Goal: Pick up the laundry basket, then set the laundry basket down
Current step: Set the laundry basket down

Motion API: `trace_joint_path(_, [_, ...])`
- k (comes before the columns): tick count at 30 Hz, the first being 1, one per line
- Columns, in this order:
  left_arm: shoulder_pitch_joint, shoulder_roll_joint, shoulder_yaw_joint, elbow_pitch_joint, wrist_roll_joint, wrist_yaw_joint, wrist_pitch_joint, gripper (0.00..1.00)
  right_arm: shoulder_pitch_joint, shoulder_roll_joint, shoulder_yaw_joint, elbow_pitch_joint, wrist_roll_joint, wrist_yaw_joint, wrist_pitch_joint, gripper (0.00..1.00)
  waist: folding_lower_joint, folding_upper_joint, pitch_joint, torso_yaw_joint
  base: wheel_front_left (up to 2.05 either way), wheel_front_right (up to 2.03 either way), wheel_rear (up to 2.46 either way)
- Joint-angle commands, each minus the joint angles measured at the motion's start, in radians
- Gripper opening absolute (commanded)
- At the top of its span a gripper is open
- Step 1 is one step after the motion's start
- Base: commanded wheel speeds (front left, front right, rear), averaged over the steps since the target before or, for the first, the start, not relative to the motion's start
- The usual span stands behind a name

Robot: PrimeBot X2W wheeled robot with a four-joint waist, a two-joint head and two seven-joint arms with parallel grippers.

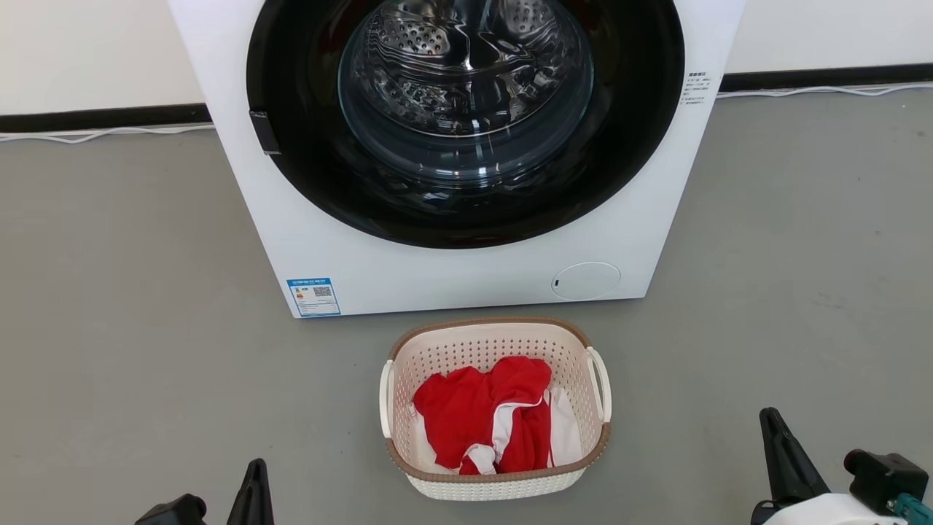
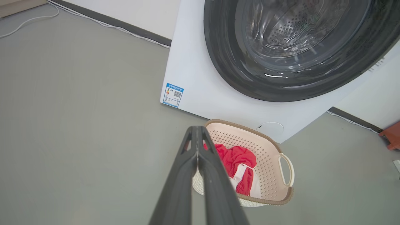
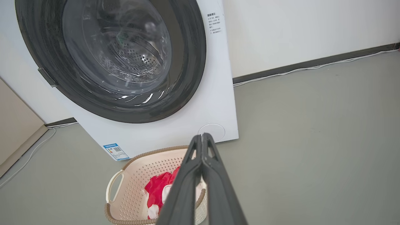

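- Two dark-fingered grippers, left gripper (image 1: 255,467) and right gripper (image 1: 770,414), each pressed together, empty.
- Cream perforated plastic laundry basket (image 1: 481,350), brown-rimmed, on grey floor (image 1: 146,306) just before white washer (image 1: 452,281), red cloth (image 1: 466,408) inside.

Basket (image 1: 503,487) stands upright on grey floor (image 1: 146,328), just in front of washer (image 1: 452,277), door shut. Red-and-white cloth (image 1: 466,415) lies inside. Left gripper (image 1: 254,488) and right gripper (image 1: 780,452), fingers together, flank it, well apart.
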Motion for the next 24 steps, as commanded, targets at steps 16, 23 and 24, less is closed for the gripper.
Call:
trace_joint_path(16, [-0.054,0.003,0.034,-0.039,-0.173,-0.037,0.046,0.0,-0.045,0.005,-0.017,-0.04,0.197,0.002,0.053,0.0,-0.0003,-0.0001,-0.001,0.005,0.0,0.0,0.0])
trace_joint_path(23, [-0.063,0.002,0.044,-0.043,-0.242,-0.049,0.067,0.0,-0.05,0.012,-0.022,-0.047,0.275,0.002,0.074,0.0,-0.0003,-0.0001,-0.002,0.007,0.0,0.0,0.0])
trace_joint_path(24, [-0.064,0.002,0.045,-0.044,-0.252,-0.051,0.07,0.0,-0.051,0.013,-0.023,-0.048,0.286,0.002,0.077,0.0,-0.0003,-0.0001,-0.002,0.007,0.0,0.0,0.0])
